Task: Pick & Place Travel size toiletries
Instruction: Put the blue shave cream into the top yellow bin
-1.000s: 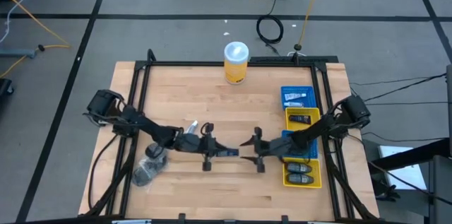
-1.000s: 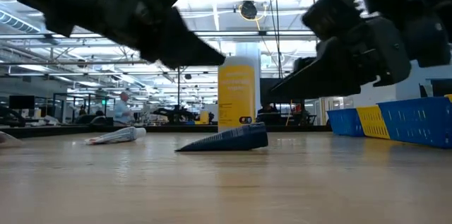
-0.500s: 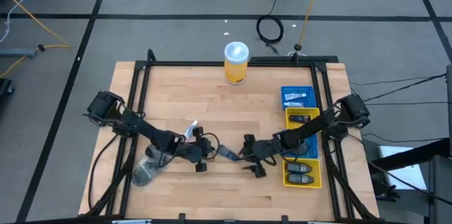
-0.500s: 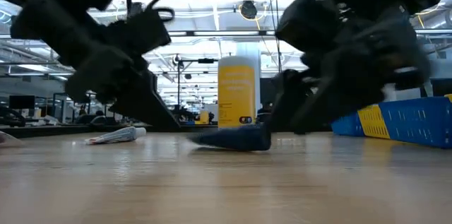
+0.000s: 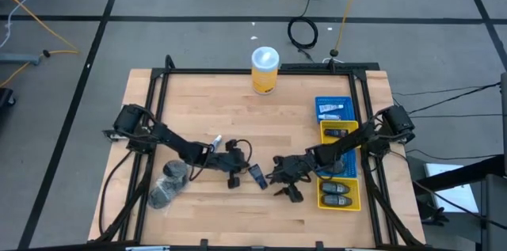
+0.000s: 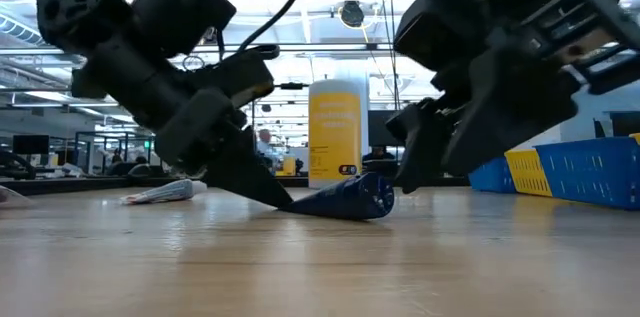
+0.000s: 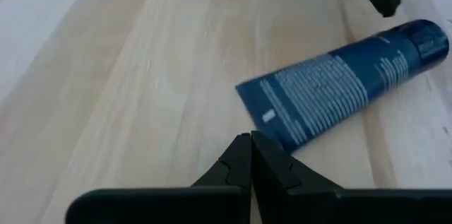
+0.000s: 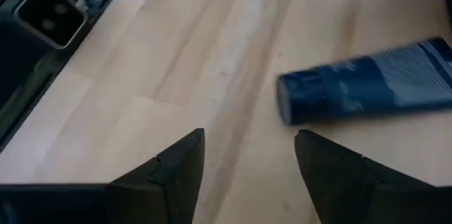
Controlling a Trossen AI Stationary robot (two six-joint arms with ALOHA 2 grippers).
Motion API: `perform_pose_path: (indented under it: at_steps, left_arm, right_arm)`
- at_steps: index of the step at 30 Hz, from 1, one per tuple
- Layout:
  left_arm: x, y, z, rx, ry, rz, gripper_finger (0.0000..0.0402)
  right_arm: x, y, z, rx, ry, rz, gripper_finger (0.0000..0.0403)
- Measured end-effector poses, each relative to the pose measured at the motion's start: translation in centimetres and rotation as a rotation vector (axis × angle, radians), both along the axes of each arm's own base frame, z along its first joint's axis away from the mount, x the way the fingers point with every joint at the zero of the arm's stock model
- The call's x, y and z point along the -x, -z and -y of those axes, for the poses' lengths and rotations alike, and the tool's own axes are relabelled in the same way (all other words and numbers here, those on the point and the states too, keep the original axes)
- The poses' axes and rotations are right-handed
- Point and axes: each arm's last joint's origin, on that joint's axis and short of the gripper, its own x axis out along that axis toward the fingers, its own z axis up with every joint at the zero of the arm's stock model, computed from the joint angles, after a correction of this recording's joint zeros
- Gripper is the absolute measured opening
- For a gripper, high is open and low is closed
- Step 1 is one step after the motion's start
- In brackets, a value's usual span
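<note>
A dark blue tube [image 5: 257,176] lies flat on the wooden table between my two grippers, and its round cap [image 6: 378,197] points toward the near right. My left gripper [image 5: 240,169] is shut and slants down at the tube's flat crimped end. My right gripper [image 5: 277,180] is open, and its fingers stand just short of the cap end [image 8: 286,104] without touching it. A small white tube [image 5: 214,141] and two grey round jars [image 5: 174,172] lie on the table behind my left gripper. My left gripper meets the blue tube's flat crimped end [image 7: 279,143] with the outer side of its shut fingertips [image 7: 263,155]. The fingers slant down from the table's left. The tube lies with its whole length on the table.
A tall yellow canister [image 5: 264,69] stands at the far middle. Two blue bins [image 5: 333,108] and two yellow bins [image 5: 338,194] holding dark pieces line the right side, close behind my right arm. A black frame [image 5: 158,93] runs around the table.
My left gripper has sunk to the table and gone slightly left to the blue tube while staying shut. The tube has turned about on the table: its cap end swung toward the near edge. My right gripper has tipped down toward the tube's cap end.
</note>
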Motion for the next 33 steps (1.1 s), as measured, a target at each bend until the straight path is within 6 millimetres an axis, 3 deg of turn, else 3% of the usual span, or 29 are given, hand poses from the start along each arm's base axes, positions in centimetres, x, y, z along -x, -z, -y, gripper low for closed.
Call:
perform_pose_path:
  at_steps: [5, 10, 14, 22, 27, 33]
  left_arm:
    - [1.2, -1.3, -0.1, 0.084, -0.104, -0.094, 0.0002]
    - [1.2, -1.5, 1.6, 0.214, 0.055, -0.085, 0.0002]
    - [0.6, -0.8, 1.8, 0.215, 0.052, -0.031, 0.0003]
    - [-2.9, 0.4, -0.9, 0.155, 0.062, 0.140, 0.0003]
    - [-5.5, 0.5, -3.1, 0.113, 0.000, 0.158, 0.0006]
    - [-4.6, -1.6, -4.4, 0.041, -0.110, 0.036, 0.0002]
  right_arm:
    - [-0.1, 0.0, 0.1, 0.010, 0.054, -0.003, 0.0194]
    - [-0.1, 0.0, 0.2, 0.021, 0.051, 0.002, 0.0185]
    - [-0.1, 0.0, 0.2, 0.022, 0.049, 0.005, 0.0181]
    - [0.0, 0.1, 0.2, 0.037, 0.034, 0.006, 0.0180]
    - [0.0, 0.1, 0.2, 0.091, -0.009, 0.033, 0.0180]
    - [-0.3, -0.3, 0.4, 0.189, 0.050, 0.112, 0.0187]
